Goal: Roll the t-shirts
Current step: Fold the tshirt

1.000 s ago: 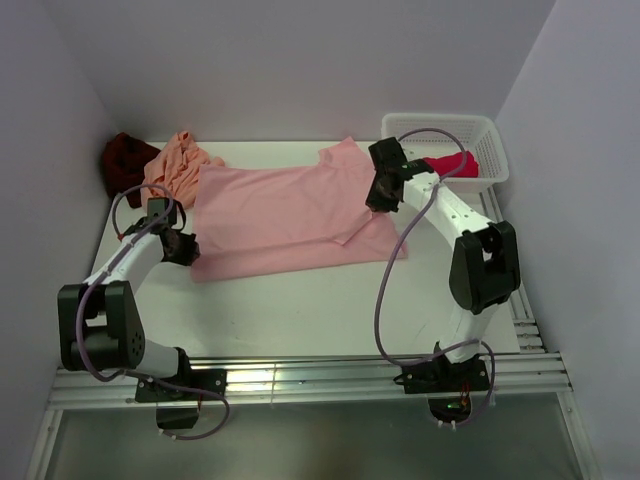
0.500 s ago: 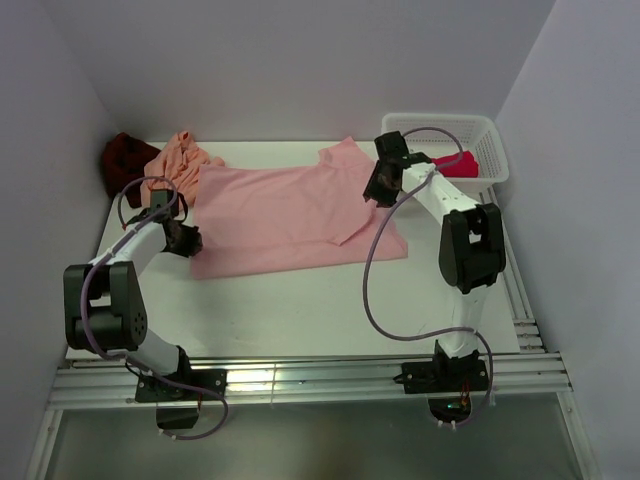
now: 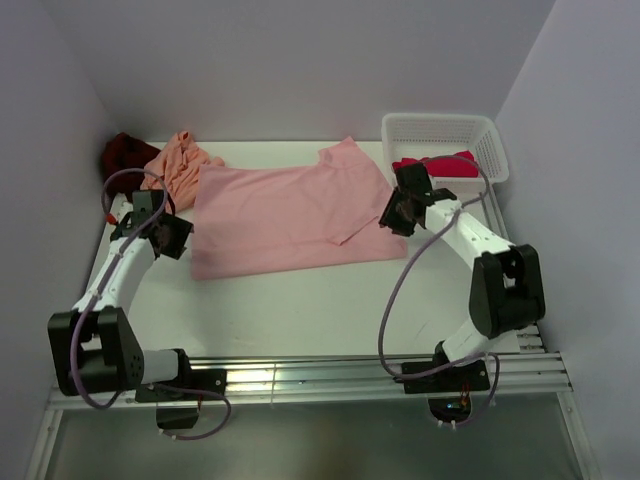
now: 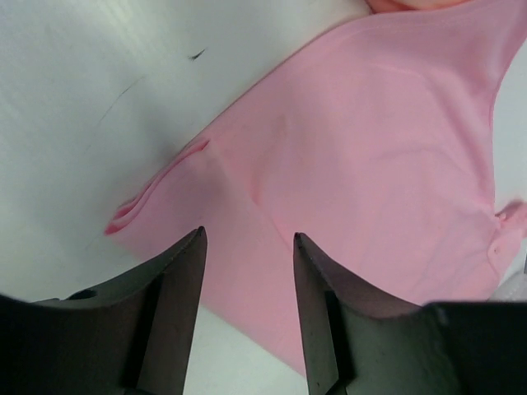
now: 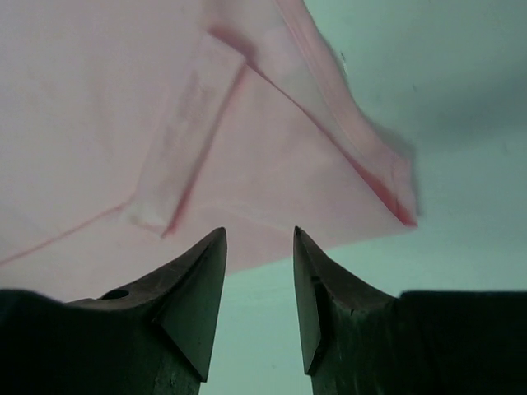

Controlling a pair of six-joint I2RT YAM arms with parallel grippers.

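Observation:
The light pink t-shirt point(image 3: 285, 212) lies spread flat on the white table, one sleeve folded over at its right side point(image 5: 189, 123). My left gripper point(image 3: 172, 238) hovers at the shirt's left edge, open, with only cloth point(image 4: 370, 148) below its empty fingers point(image 4: 249, 235). My right gripper point(image 3: 399, 211) hangs over the shirt's right hem, open and empty point(image 5: 259, 232). A peach-orange t-shirt point(image 3: 178, 160) and a dark maroon one point(image 3: 124, 153) are bunched at the back left. A crimson-pink t-shirt point(image 3: 438, 165) lies in the basket.
The white lattice basket point(image 3: 440, 124) stands at the back right corner. Walls close off the left, back and right. Bare white table point(image 3: 300, 300) stretches between the shirt's near hem and the arm bases.
Both grippers have opened and let go of the pink shirt. The right gripper has drawn back right and nearer, the left a little to the left. The shirt lies flatter.

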